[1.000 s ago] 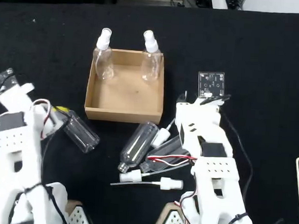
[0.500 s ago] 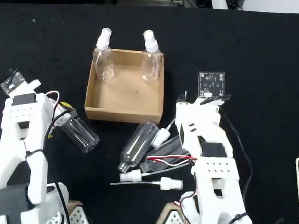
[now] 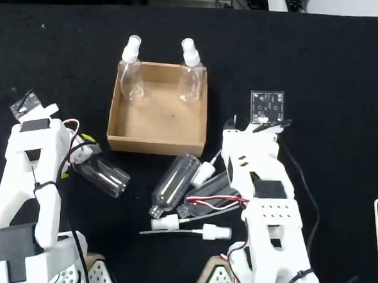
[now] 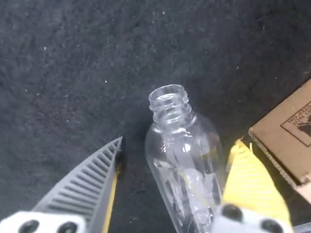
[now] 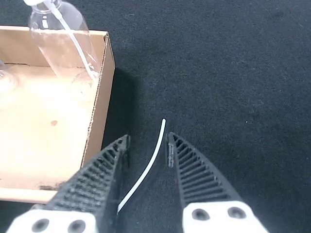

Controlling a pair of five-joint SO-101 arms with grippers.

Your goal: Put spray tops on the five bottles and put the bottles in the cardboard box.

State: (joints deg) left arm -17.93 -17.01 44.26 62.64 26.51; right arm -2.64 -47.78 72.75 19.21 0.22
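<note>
**Third bottle being taken up; two already capped and boxed**

Two capped bottles (image 3: 130, 74) stand against the far wall of the cardboard box (image 3: 155, 143). The step in hand appears to be pairing a third bottle with its spray top.

The left claw (image 4: 179, 141) is spread wide and straddles an uncapped bottle (image 4: 184, 167) that lies on the black table (image 3: 334, 73) just off the box's near left corner. The grey finger (image 4: 92, 187) is clearly apart from the bottle. The yellow finger sits just beside it, and contact cannot be told.

The right claw (image 5: 148, 138) stands narrowly open over a thin white tube (image 5: 146, 170), which runs between the fingers without being pinched. This tube belongs to a spray top (image 3: 203, 173) lying near the box's near right corner.

The next move likely calls for the left claw to close on the bottle's body and raise its neck. The right claw should then take the spray top by its head, since the thin tube would bend.

Room is tight. The box wall lies close to both claws, and two bare bottles (image 3: 176, 180) and three loose tops (image 3: 215, 231) crowd the ground between the arms. Open table lies left of the left arm and on the far right, and the box floor is free in front of the standing pair.
</note>
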